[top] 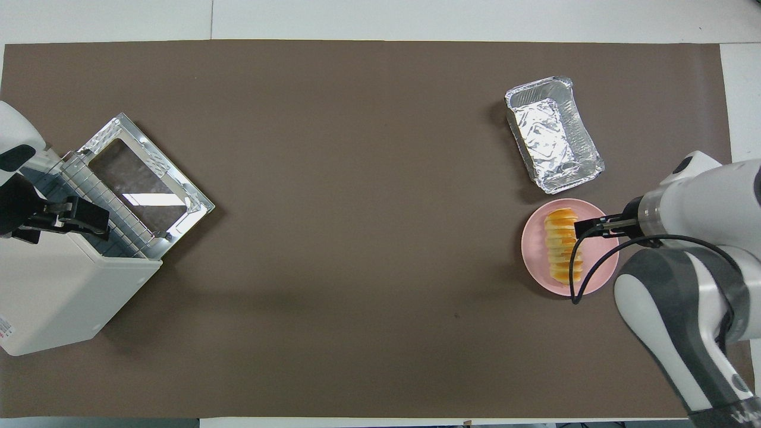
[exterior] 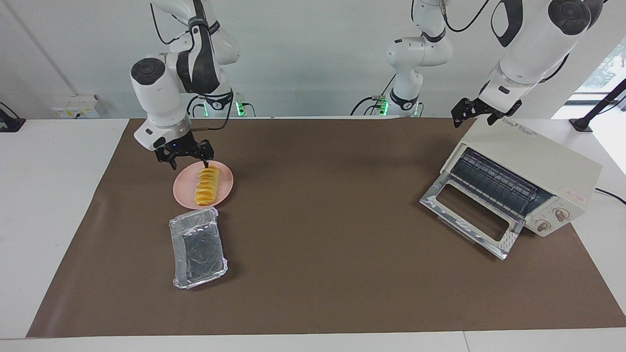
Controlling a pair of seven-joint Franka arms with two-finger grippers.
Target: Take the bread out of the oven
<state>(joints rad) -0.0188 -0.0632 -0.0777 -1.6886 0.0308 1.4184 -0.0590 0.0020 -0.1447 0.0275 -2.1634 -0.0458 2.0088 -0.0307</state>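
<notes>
Inspecting your station at this moment, you have the following on record.

Bread: the bread (exterior: 206, 185) lies flat on the pink plate (exterior: 183, 193), lengthwise toward and away from the robots, ridges showing along its top. Nothing grips it. In the overhead view the bread (top: 561, 244) sits within the plate rim (top: 531, 249).

Plate: you will find it on the brown mat (exterior: 318, 234) toward the right arm's end of the table, nearer to the robots than the foil tray (exterior: 198, 247) and just beside it.

Foil tray: apart from the plate by a narrow gap; only crinkled foil shows inside.

Oven: the oven (exterior: 533, 171) stands toward the left arm's end of the table. Its door (exterior: 469, 215) is dropped down, and the wire rack (exterior: 494, 183) shows in the opening. No loaf shows on the rack.

Right gripper: your right gripper (exterior: 188, 157) hangs over the plate. Its fingers are spread apart and hold nothing. One fingertip (exterior: 207, 164) shows over the loaf's nearer end; whether it touches cannot be told.

Left gripper: your left gripper (exterior: 464, 113) waits high over the oven's open front. Its fingers are spread apart.
</notes>
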